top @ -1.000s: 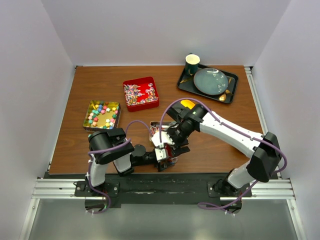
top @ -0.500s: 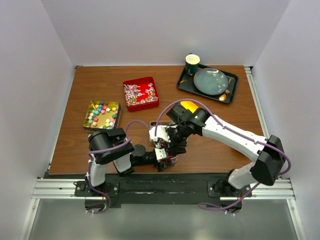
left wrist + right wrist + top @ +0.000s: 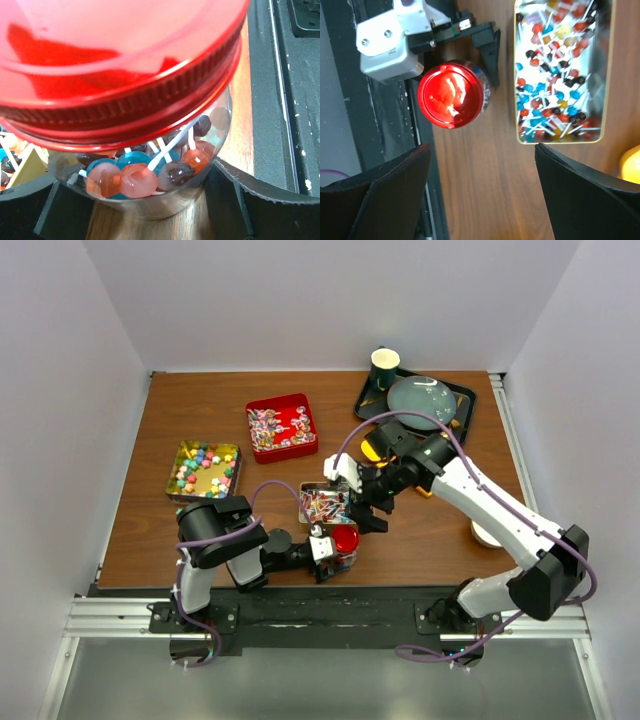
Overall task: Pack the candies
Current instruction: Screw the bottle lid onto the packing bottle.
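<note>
From above, we see the candies in three open tins on the brown wood-grain table (image 3: 200, 400). Glossy star candies (image 3: 203, 468) in yellow, pink, green and blue fill a gold tin (image 3: 172, 480) at the left. Wrapped candies (image 3: 268, 424) lie in a square red tin (image 3: 298, 428) behind it, and lollipops (image 3: 323, 503) lie in a silver rectangular tin (image 3: 303, 502) near the middle. Just in front of that tin stands a jar (image 3: 346, 538) with a round red lid, set between the fingers of the left gripper (image 3: 338, 558). The right gripper (image 3: 368, 510) hangs beside the silver tin, its jaws spread and empty. A black tray (image 3: 462, 415) at the far right carries a teal plate (image 3: 420, 402) and a dark green cup (image 3: 385, 365)

On the left wrist, we look up close at the jar. Its wall is clear glass, and the lid (image 3: 120, 60) is shiny red metal with a ribbed skirt. Inside, translucent round lollipops in pink, orange, blue and dark brown sit on thin white sticks. The black ridged fingers (image 3: 235, 205) press in on both sides of the glass

On the right wrist, we look straight down on the lid, a bright red disc with glare. The silver tin sits just to its right, crowded with red, blue, dark and yellow lollipops. This gripper's two dark fingers (image 3: 585, 195) stand wide apart with only bare wood between them
</note>
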You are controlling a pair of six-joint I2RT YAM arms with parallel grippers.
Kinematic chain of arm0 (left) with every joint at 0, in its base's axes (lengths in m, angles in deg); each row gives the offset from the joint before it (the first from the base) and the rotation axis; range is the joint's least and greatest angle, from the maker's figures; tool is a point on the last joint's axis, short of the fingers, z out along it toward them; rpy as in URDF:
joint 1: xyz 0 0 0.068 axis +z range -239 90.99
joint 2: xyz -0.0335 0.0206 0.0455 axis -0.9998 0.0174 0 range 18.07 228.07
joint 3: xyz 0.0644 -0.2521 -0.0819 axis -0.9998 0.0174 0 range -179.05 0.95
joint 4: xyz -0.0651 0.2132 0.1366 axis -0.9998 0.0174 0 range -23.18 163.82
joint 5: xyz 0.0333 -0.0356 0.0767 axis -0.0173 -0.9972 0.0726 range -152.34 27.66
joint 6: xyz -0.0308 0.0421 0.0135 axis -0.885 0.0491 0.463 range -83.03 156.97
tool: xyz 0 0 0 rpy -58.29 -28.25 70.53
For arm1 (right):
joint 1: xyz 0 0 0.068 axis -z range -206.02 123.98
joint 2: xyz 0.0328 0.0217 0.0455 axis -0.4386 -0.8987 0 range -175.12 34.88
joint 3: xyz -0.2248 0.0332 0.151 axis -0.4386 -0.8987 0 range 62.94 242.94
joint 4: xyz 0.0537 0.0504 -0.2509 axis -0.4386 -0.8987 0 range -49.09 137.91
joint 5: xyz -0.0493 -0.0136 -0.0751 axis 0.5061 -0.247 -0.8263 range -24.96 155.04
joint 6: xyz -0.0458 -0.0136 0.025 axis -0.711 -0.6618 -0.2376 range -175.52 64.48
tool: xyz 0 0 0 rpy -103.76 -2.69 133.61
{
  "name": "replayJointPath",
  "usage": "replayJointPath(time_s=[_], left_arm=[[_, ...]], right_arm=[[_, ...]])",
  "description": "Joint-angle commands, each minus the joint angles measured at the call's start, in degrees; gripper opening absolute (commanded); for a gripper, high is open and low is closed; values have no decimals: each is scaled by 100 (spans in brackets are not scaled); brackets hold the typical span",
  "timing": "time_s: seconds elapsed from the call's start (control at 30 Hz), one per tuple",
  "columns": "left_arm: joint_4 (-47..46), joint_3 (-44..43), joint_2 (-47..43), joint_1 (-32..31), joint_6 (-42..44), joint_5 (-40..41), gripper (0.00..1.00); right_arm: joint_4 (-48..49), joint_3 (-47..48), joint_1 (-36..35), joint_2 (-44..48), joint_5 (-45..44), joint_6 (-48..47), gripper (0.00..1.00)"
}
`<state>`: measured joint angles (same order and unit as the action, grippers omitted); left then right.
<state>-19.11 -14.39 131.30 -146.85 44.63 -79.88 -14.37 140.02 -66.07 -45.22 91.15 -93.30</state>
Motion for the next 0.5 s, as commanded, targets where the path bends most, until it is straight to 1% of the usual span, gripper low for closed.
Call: replayJointPath(time_s=[0.0, 0.17, 0.23, 0.37, 0.47], left_arm=[[-1005, 127, 305, 19, 535, 348, 0], [-978, 145, 287, 28, 543, 374, 0], [-978, 136, 287, 19, 543, 374, 0], [-961, 136, 287, 28, 561, 418, 0], [-961, 127, 296, 19, 552, 444, 0]], right_arm=[[-372, 386, 85, -215, 473, -625, 89], [-714, 843, 68, -831, 1438, -1310, 95], [-908, 966, 59, -1129, 1642, -1503, 96], [-1259, 1125, -37, -1430, 1713, -1969, 97], [-1374, 1047, -195, -1500, 1556, -2119, 98]])
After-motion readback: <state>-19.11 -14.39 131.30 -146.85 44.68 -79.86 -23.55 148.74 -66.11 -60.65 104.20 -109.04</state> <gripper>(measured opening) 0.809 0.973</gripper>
